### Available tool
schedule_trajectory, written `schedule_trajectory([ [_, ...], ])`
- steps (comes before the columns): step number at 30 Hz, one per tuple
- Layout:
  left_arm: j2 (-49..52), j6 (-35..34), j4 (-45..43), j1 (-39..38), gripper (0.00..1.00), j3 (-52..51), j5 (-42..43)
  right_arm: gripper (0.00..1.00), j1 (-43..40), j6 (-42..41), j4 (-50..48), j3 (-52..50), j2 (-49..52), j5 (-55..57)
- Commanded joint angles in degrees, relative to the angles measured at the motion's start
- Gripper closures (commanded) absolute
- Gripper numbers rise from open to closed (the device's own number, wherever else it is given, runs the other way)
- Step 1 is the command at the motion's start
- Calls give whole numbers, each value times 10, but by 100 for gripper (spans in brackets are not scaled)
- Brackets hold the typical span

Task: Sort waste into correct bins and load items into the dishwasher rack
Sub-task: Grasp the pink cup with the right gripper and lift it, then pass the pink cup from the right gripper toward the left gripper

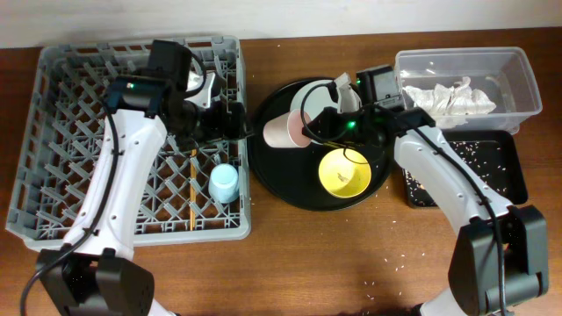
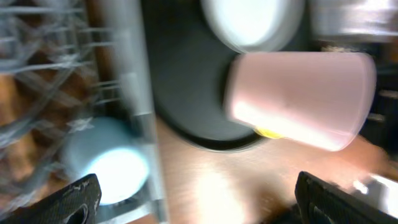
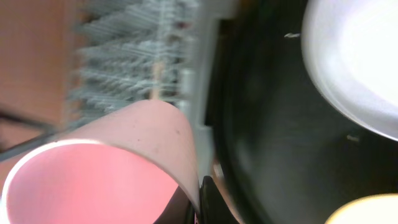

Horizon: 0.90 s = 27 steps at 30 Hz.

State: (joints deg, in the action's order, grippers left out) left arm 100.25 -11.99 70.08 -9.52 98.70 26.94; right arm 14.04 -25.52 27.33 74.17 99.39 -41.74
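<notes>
At the far left of the bench (image 1: 351, 263), the dishwasher rack (image 1: 79, 114) already carries the light-blue cup (image 1: 224, 183), parked among the pegs by its right wall, with a thin orange stick (image 1: 192, 189) lying just beside it. Above the rack's right edge hangs the left pincer (image 1: 235, 121), aimed rightward. Its wrist view shows the 2 fingers (image 2: 78, 199) spread wide with nothing between them, which looks like a pose for receiving.

Just to its right, over the left part of the round black tray (image 1: 290, 189), is the pink cup (image 1: 281, 130), off the surface and lying on its side. Its long axis runs across the bench. The closed base points left toward the open left pincer and the mouth points right. The right pincer (image 1: 309, 127) appears closed on the cup's wall at the rim, 2 fingers (image 3: 202, 199) showing at the lip in its wrist view. Held that way, the base is free for the other arm, so this is probably a handover toward the rack.

On the round tray sit the plate (image 1: 314, 95) at the back and the yellow bowl (image 1: 344, 171) at the front, mouth up. At far right, the clear tub (image 1: 518, 79) holds the crumpled napkins (image 1: 448, 98), and the black rectangular tray (image 1: 500, 167) in front of it holds scattered grains.
</notes>
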Motion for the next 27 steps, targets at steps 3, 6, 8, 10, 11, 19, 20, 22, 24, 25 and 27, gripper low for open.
schedule_trajectory([
  [3, -1, 106, -6, 39, 1, 7, 297, 96, -33, 28, -35, 8, -7, -174],
  [6, -1, 162, 3, 66, 1, 7, 414, 96, -47, 28, -80, 8, -7, -270],
  [8, -1, 181, 14, 72, 1, 7, 446, 96, -48, 28, -106, 8, -7, -310],
  [10, -1, 184, 25, 73, 1, 7, 449, 96, -48, 26, -136, 8, -7, -350],
  [11, -1, 191, 31, 73, 1, 7, 450, 96, -48, 23, -146, 8, -7, -360],
  [19, -1, 214, 37, 70, 1, 7, 498, 96, -47, -18, -201, 8, -7, -402],
  [20, -1, 214, 37, 68, 1, 6, 498, 96, -47, -27, -213, 8, -7, -404],
  [22, -1, 214, 37, 61, 1, 6, 498, 96, -47, -52, -239, 8, -7, -404],
  [24, -1, 214, 37, 55, 1, 6, 498, 96, -42, -72, -269, 8, -7, -405],
  [25, -1, 218, 37, 51, 1, 6, 498, 96, -37, -82, -283, 8, -7, -404],
  [27, -1, 220, 37, 48, 1, 6, 500, 96, -24, -106, -316, 8, -7, -398],
])
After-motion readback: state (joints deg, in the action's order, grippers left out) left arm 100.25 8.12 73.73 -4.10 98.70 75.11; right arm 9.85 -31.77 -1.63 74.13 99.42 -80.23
